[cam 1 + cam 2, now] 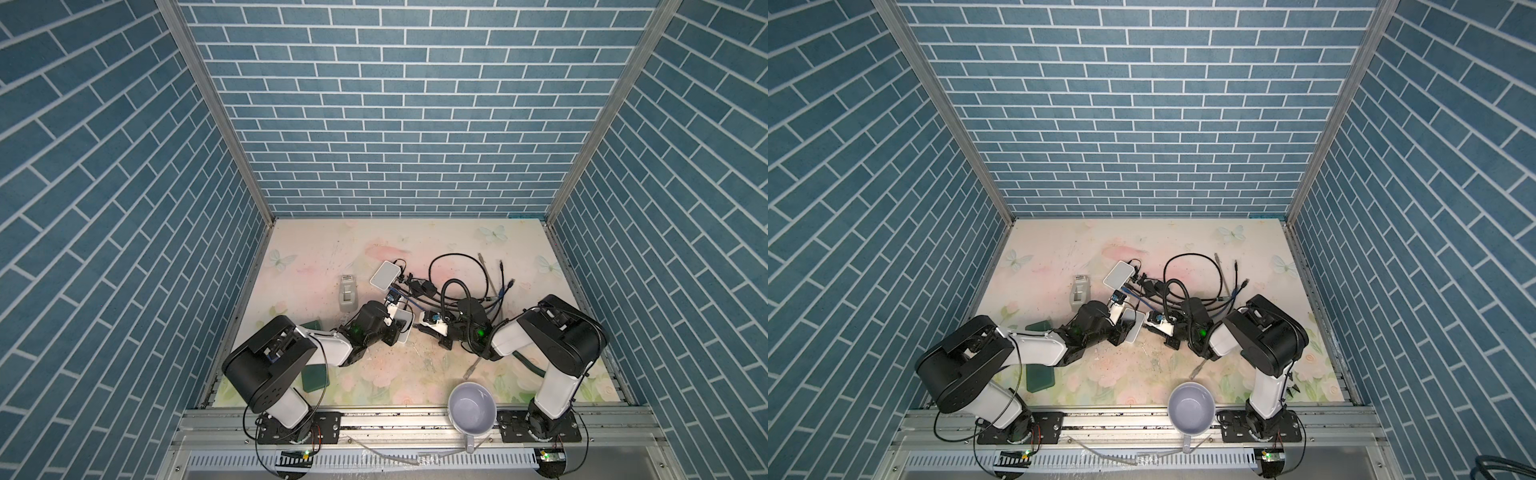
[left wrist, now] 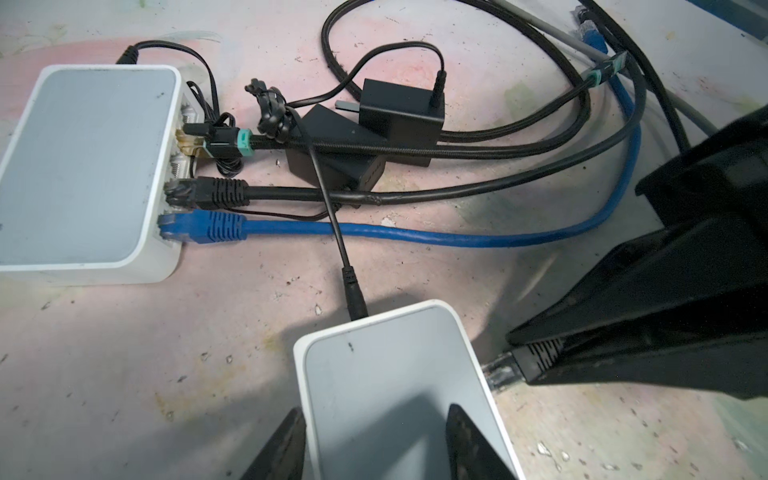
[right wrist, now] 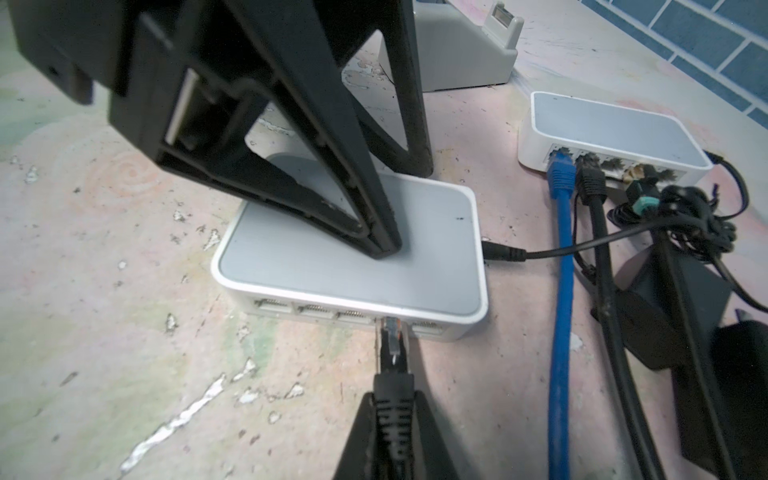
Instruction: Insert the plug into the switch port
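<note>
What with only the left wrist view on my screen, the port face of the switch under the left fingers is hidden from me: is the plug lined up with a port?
Observer: Yes. In the right wrist view the plug has its clear tip at the mouth of a port on the switch, second from the power cable end.
Operator: And the grip on it?
Observer: The right gripper is shut on the plug's black boot, behind the clear tip.
</note>
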You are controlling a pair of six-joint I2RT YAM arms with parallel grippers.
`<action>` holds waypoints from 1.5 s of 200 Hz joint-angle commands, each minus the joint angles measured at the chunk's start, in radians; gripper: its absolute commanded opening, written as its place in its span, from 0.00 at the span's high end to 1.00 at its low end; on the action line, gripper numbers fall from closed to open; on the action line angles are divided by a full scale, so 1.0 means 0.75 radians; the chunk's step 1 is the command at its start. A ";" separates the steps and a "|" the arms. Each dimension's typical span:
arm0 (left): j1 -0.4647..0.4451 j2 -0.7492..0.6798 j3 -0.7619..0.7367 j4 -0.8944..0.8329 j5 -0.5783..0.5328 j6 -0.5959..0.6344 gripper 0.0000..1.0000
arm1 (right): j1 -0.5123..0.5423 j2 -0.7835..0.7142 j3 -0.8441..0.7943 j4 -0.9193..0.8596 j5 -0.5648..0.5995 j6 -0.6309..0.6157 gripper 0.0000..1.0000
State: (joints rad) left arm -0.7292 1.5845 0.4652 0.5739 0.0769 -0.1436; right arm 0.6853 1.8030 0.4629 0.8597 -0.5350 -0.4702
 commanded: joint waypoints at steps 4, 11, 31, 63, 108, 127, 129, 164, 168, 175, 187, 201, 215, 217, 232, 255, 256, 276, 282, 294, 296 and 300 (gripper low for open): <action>-0.003 0.033 -0.005 0.011 0.117 -0.029 0.46 | 0.019 0.049 0.015 0.099 -0.016 0.027 1.00; -0.003 0.036 -0.003 0.010 0.130 -0.027 0.47 | 0.022 0.058 0.011 0.127 -0.018 0.032 1.00; -0.004 0.048 0.015 -0.020 0.167 -0.028 0.49 | 0.027 0.088 0.007 0.207 -0.019 0.058 1.00; -0.006 0.073 0.034 -0.041 0.237 -0.038 0.52 | 0.053 0.110 0.031 0.210 -0.011 0.067 1.00; -0.021 0.123 0.084 -0.082 0.342 -0.021 0.56 | 0.097 0.131 0.091 0.140 0.007 0.051 1.00; -0.032 0.142 0.102 -0.108 0.384 -0.004 0.57 | 0.111 0.138 0.116 0.137 0.034 0.061 1.00; -0.034 0.142 0.102 -0.110 0.385 -0.003 0.57 | 0.112 0.138 0.118 0.137 0.037 0.065 1.00; -0.056 0.148 0.107 -0.139 0.404 0.000 0.60 | 0.131 0.142 0.157 0.188 0.124 0.133 1.00; -0.058 0.148 0.106 -0.144 0.403 -0.003 0.60 | 0.135 0.144 0.159 0.197 0.143 0.140 1.00; -0.062 0.148 0.106 -0.154 0.405 -0.006 0.60 | 0.143 0.148 0.165 0.209 0.172 0.143 1.00; -0.068 0.146 0.105 -0.165 0.398 -0.022 0.61 | 0.160 0.161 0.177 0.232 0.241 0.150 1.00; -0.074 0.146 0.102 -0.162 0.409 -0.043 0.62 | 0.175 0.185 0.182 0.272 0.296 0.154 1.00; -0.079 0.154 0.108 -0.165 0.424 -0.058 0.63 | 0.191 0.211 0.178 0.346 0.331 0.165 1.00; -0.081 0.156 0.110 -0.165 0.427 -0.059 0.63 | 0.193 0.214 0.177 0.358 0.332 0.166 1.00; -0.089 0.172 0.130 -0.182 0.451 -0.062 0.64 | 0.206 0.237 0.175 0.427 0.344 0.169 1.00; -0.101 0.199 0.155 -0.199 0.487 -0.054 0.64 | 0.230 0.250 0.195 0.429 0.325 0.163 1.00; -0.101 0.199 0.155 -0.200 0.488 -0.052 0.64 | 0.230 0.250 0.195 0.429 0.325 0.163 1.00; -0.107 0.204 0.166 -0.209 0.515 -0.044 0.64 | 0.255 0.264 0.217 0.425 0.331 0.152 1.00; -0.108 0.206 0.168 -0.207 0.530 -0.042 0.65 | 0.258 0.268 0.222 0.422 0.331 0.150 1.00; -0.111 0.212 0.177 -0.213 0.559 -0.038 0.65 | 0.267 0.275 0.239 0.412 0.348 0.143 1.00; -0.112 0.214 0.177 -0.215 0.565 -0.038 0.65 | 0.269 0.276 0.240 0.409 0.350 0.143 1.00; -0.115 0.216 0.179 -0.217 0.573 -0.038 0.65 | 0.270 0.277 0.243 0.406 0.356 0.142 1.00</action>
State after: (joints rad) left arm -0.6838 1.6890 0.5980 0.5308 -0.0269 -0.1638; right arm 0.8219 1.9568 0.5056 1.1347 -0.2710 -0.3355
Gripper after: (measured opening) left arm 0.356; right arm 0.132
